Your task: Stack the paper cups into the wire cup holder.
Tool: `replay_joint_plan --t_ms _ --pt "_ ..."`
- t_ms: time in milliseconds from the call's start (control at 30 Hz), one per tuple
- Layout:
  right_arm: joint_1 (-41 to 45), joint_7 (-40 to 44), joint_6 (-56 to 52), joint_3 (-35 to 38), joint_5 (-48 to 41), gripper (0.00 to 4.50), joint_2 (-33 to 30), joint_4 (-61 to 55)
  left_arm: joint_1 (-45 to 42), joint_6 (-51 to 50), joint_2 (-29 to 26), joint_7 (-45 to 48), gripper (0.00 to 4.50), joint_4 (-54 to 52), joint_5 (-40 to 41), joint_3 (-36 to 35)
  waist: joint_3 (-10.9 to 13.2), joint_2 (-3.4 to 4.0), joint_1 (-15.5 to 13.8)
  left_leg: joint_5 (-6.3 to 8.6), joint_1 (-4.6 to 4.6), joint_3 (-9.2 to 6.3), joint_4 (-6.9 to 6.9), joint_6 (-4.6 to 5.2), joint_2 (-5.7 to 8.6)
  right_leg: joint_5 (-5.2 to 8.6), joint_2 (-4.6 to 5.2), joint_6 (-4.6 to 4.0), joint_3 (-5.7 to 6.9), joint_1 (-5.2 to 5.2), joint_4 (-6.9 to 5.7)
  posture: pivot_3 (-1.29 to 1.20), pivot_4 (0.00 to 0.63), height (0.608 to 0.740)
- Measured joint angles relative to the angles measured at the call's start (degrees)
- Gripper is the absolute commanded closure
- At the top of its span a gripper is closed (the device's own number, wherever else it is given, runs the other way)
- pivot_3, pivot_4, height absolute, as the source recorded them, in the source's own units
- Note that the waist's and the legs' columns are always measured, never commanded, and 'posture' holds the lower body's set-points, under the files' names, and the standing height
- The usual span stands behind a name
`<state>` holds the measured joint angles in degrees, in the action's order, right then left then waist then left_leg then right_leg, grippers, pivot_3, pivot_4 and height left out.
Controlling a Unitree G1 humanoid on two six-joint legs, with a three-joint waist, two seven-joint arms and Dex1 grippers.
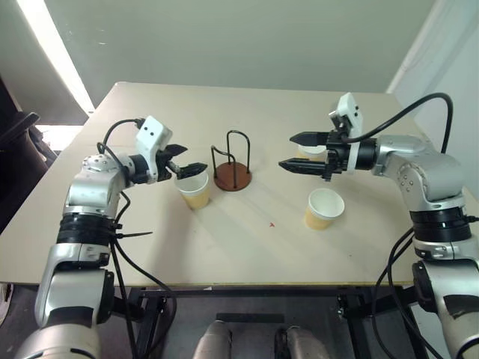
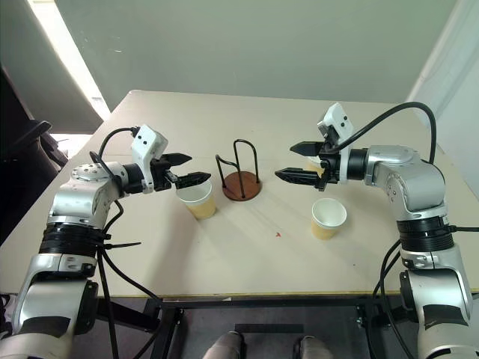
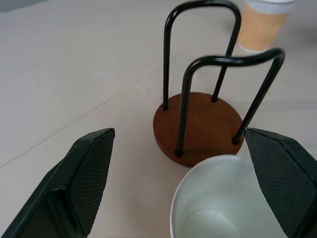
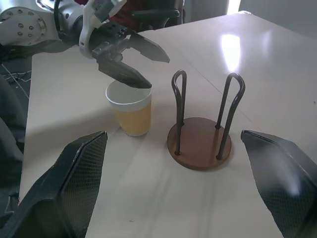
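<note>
While both arms reach inward over the surface (image 1: 247,232), left gripper (image 1: 185,160) fingers apart above a paper cup (image 1: 194,189), right gripper (image 1: 301,152) fingers apart, right of the wire cup holder (image 1: 232,163).

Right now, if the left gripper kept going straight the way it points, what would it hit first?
Probably the wire cup holder, straight ahead between the open fingers of the left gripper. The nearest paper cup sits just below that line, so depth is uncertain.

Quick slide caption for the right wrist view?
Open left gripper poised over a paper cup beside the empty wire cup holder.
</note>
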<state>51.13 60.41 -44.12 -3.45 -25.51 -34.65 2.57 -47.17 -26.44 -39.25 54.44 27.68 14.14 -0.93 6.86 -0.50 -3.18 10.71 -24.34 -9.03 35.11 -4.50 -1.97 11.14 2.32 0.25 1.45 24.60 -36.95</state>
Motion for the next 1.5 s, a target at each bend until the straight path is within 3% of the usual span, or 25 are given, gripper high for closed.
replay_joint_plan --t_ms 567,1433,1500 --pt "0.2 -0.3 -0.2 0.0 0.0 0.01 -0.4 0.0 -5.1 4.9 2.9 1.9 0.00 8.0 -3.0 1.9 0.0 0.00 -0.2 -0.03 -0.04 0.01 0.06 0.05 0.03 -0.09 0.00 0.15 -0.01 0.00 0.02 0.00 0.150 0.740" --pt "-0.1 -2.4 -1.3 0.1 -0.2 0.01 -0.6 -0.7 -14.4 16.7 12.4 0.0 0.00 28.0 -9.7 3.5 0.0 0.00 -0.4 -0.07 -0.10 0.09 0.17 0.16 0.13 -0.21 0.01 0.36 -0.05 -0.02 0.08 0.00 0.150 0.740" --pt "-0.2 -2.6 -1.3 0.1 -0.2 0.00 -0.6 -0.7 -15.5 17.3 13.1 -0.2 0.60 29.4 -9.8 3.5 0.0 0.00 -0.4 -0.07 -0.13 0.09 0.18 0.17 0.14 -0.22 0.01 0.38 -0.05 -0.02 0.09 0.00 0.150 0.740"
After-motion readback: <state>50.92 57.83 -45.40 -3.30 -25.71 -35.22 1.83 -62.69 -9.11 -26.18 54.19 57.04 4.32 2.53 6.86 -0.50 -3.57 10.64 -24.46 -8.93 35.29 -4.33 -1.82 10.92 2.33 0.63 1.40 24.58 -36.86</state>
